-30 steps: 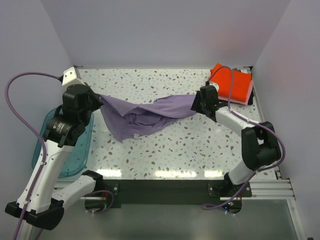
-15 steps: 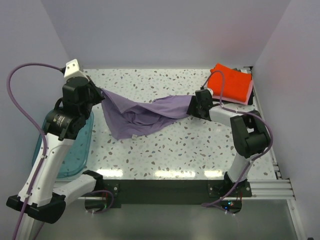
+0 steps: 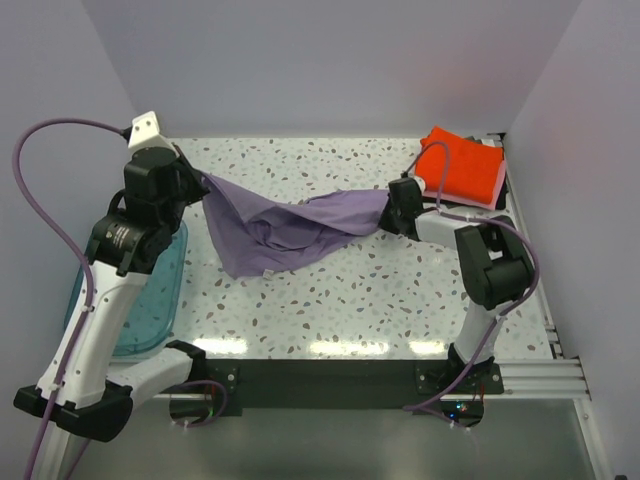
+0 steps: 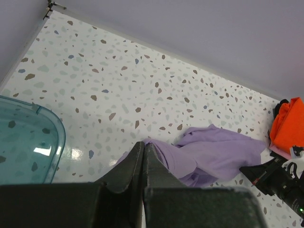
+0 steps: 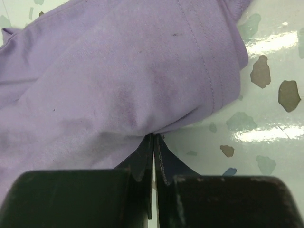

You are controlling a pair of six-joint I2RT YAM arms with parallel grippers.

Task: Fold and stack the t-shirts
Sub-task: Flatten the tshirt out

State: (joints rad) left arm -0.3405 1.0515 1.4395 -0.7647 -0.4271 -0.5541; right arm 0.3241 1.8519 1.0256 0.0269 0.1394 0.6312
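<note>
L gripper (image 4: 144, 145) pinching purple tee (image 3: 290, 225) edge, R gripper (image 5: 154, 138) clenched on opposite edge, tee slung between

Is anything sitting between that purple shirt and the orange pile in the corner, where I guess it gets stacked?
Nothing loose. The left gripper and right gripper each pinch the purple shirt. Between it and the orange pile there is only bare table and the right arm itself.

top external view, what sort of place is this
Probably a lab test cell, not a home: plain walls boxing in a speckled table, with a left arm and right arm on a metal frame, holding a lavender t-shirt.
</note>
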